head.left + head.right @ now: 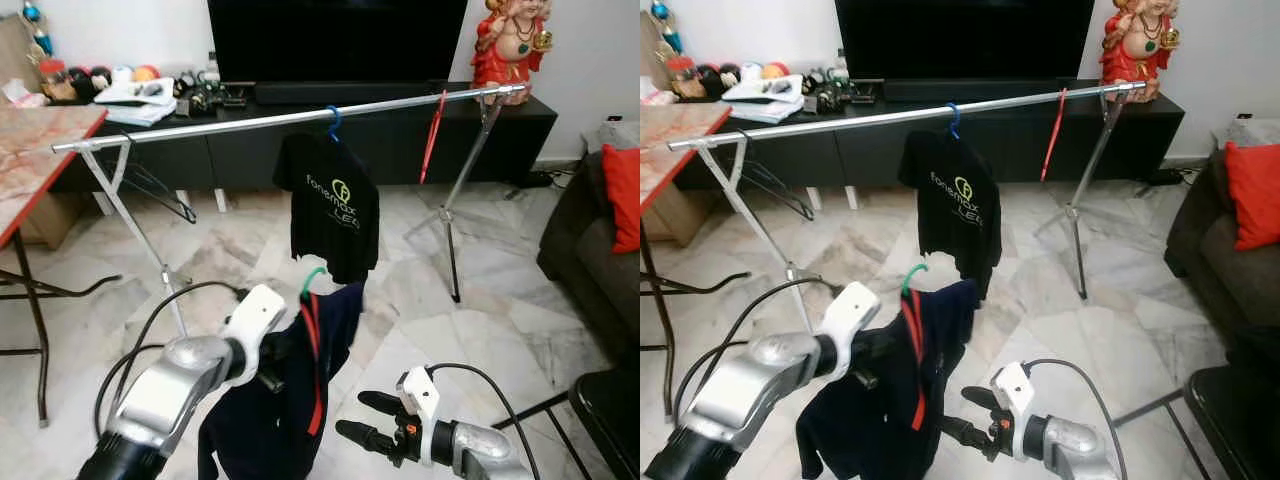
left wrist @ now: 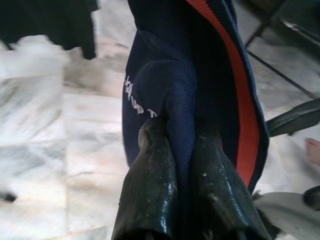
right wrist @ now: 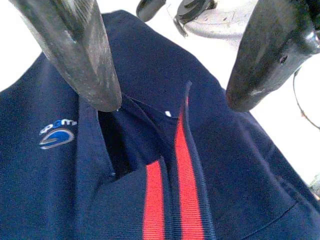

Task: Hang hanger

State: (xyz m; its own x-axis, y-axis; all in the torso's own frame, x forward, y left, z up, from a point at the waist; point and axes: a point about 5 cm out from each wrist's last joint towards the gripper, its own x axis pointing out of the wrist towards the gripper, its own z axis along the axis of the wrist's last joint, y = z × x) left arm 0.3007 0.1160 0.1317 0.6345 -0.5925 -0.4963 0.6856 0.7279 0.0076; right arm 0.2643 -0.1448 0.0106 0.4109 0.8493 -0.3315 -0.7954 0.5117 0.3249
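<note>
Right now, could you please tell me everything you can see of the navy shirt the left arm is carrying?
The navy shirt is a dark blue knit, polo-like, with a red stripe along its open placket and collar, a small blue-and-white logo on the chest and white lettering on one fold. It hangs limp and bunched on a green hanger whose hook sticks up above it. The left claw is shut on a fold of the fabric, holding it off the floor below the rail. The right claw is open, close to the collar.

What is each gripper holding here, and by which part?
Left gripper is shut on the navy shirt, pinching a fold of fabric near its collar. Right gripper is open, holding nothing.
</note>
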